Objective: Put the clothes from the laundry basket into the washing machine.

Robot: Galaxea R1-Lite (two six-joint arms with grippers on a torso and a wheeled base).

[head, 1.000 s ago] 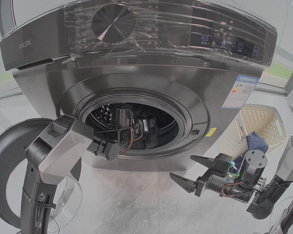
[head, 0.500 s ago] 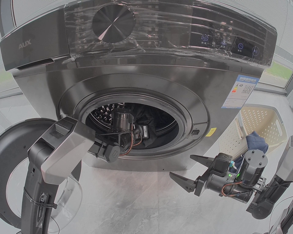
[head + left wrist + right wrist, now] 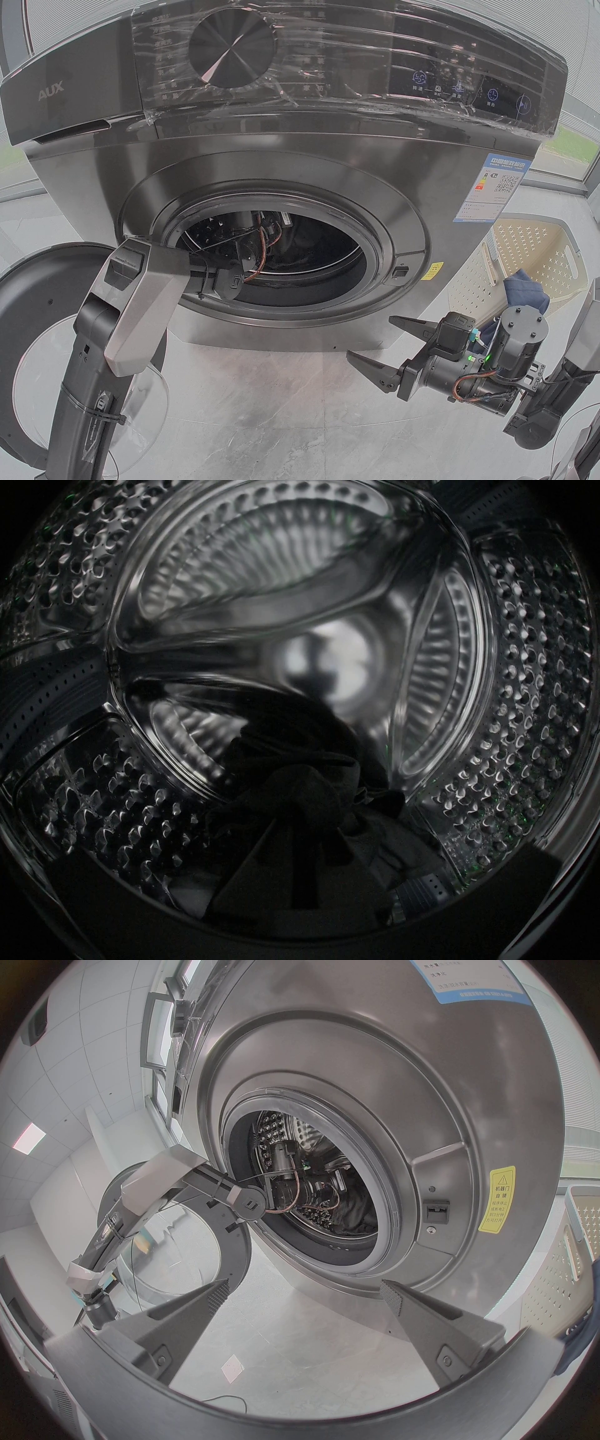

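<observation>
The washing machine (image 3: 312, 162) stands with its round door (image 3: 37, 300) swung open to my left. My left arm's wrist (image 3: 250, 244) is inside the upper part of the drum. In the left wrist view, dark clothes (image 3: 294, 805) lie heaped on the drum floor, and my left gripper (image 3: 300, 861) shows dimly, nearly closed, above them. The same dark garment (image 3: 359, 1210) shows inside the opening. My right gripper (image 3: 370, 340) hangs open and empty above the floor, in front of the laundry basket (image 3: 537, 250), which holds a blue garment (image 3: 525, 290).
The glass door (image 3: 175, 1254) stands out over the floor on my left, beside the left arm. Grey tiled floor (image 3: 281, 400) spreads in front of the machine. The cream perforated basket (image 3: 562, 1272) sits against the machine's right side.
My left arm has risen and gone deeper into the drum. The black garment that hung at the drum's mouth has gone from there. The right arm has kept still.
</observation>
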